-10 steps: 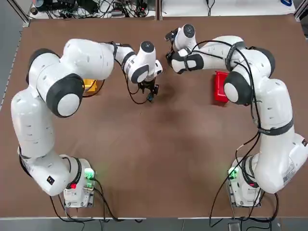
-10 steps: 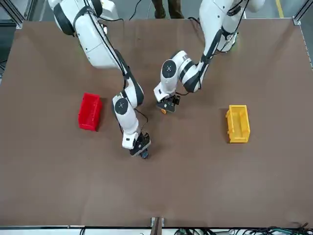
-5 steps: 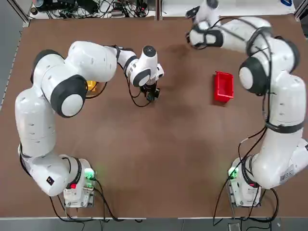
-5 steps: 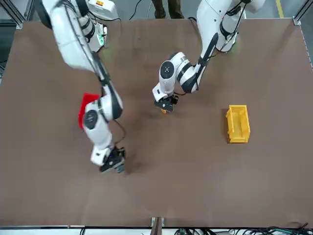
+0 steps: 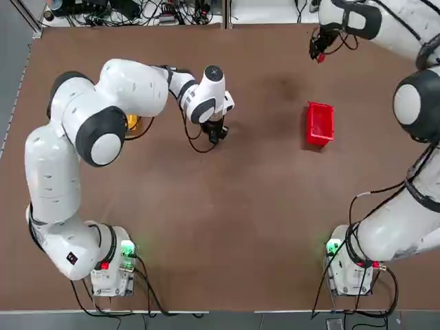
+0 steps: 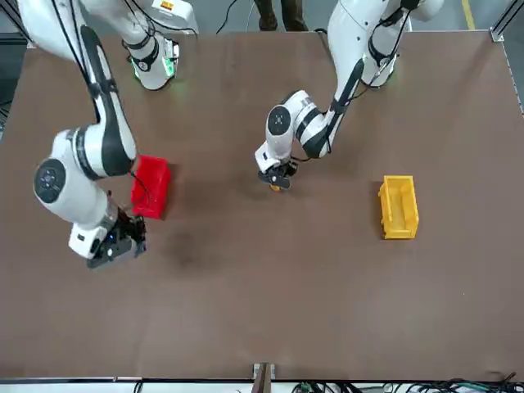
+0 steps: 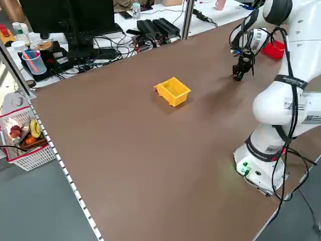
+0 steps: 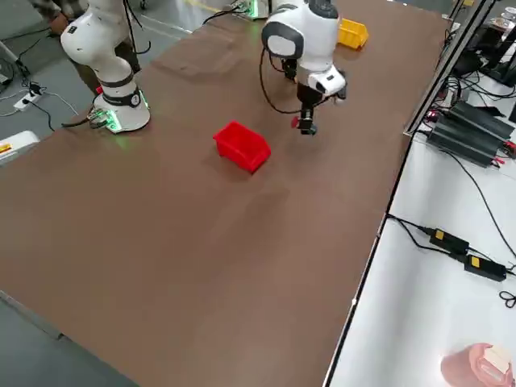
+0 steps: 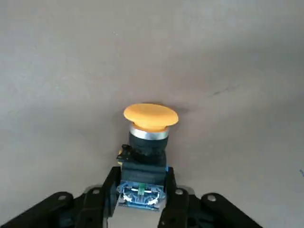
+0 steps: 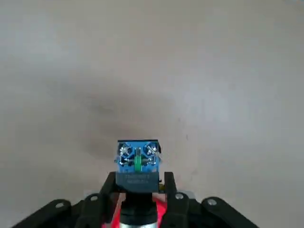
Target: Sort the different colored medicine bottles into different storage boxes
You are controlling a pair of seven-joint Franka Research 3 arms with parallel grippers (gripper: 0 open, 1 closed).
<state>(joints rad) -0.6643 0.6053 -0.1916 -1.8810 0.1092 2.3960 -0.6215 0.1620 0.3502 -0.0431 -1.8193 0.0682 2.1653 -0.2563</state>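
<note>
Holding both bottles aloft, we have filled neither bin. Our right gripper (image 10: 137, 199) clamps the tiny red-capped dark bottle (image 10: 137, 164) near the small red plastic bin (image 5: 320, 124). Our left gripper (image 9: 141, 202) grips the orange-capped dark bottle (image 9: 149, 126), well apart from the matching yellow bin (image 6: 398, 207).

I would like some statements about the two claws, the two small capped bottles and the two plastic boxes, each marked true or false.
1. The left claw grips the small dark orange-capped bottle. True.
2. The right claw is empty. False: it holds the small red-capped bottle.
3. The red plastic storage box already holds a bottle. False: it looks empty.
4. The right claw hangs directly above the red box. False: it is beside it, off toward the table's far edge.
5. The yellow plastic storage box stands apart from the left claw. True.
</note>
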